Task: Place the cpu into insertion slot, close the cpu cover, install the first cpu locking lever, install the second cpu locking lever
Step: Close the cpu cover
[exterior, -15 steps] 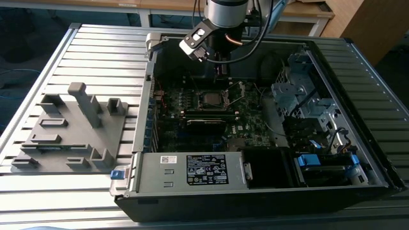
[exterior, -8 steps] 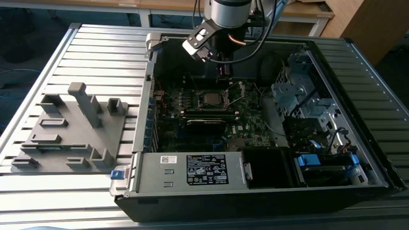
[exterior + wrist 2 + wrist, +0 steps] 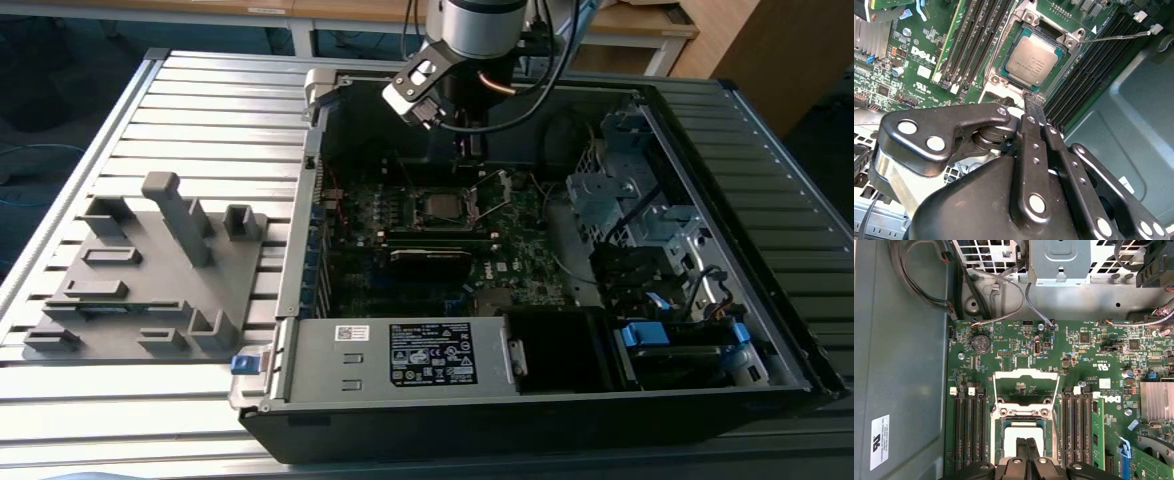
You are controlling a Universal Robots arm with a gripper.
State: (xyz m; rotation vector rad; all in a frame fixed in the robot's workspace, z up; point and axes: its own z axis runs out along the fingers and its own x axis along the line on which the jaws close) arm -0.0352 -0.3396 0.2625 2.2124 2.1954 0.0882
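Note:
The cpu [image 3: 1031, 61], a flat square chip with a dull silver top, lies in the insertion slot [image 3: 997, 80] on the green motherboard; it is also in the first wrist view [image 3: 1015, 432]. The cpu cover [image 3: 1026, 377], a shiny metal frame, stands swung open on the socket's side away from my gripper. My gripper [image 3: 1026, 442] is shut with nothing between its fingers, and its tips [image 3: 1033, 98] hover at the socket's near edge, just over the chip's rim. A thin wire locking lever [image 3: 1119, 35] sticks out beside the socket, unlatched. In the exterior view my gripper [image 3: 470, 155] reaches down into the open computer case, just behind the socket [image 3: 441, 205].
Black memory slots [image 3: 969, 430] flank the socket, and a green memory stick [image 3: 1097, 427] sits in one. A finned heat sink [image 3: 1156, 400] and cables [image 3: 1004, 295] lie nearby. The power supply [image 3: 400, 355], the drive cage [image 3: 627, 190] and the case walls hem the board. A grey fixture plate [image 3: 147, 270] lies outside the case.

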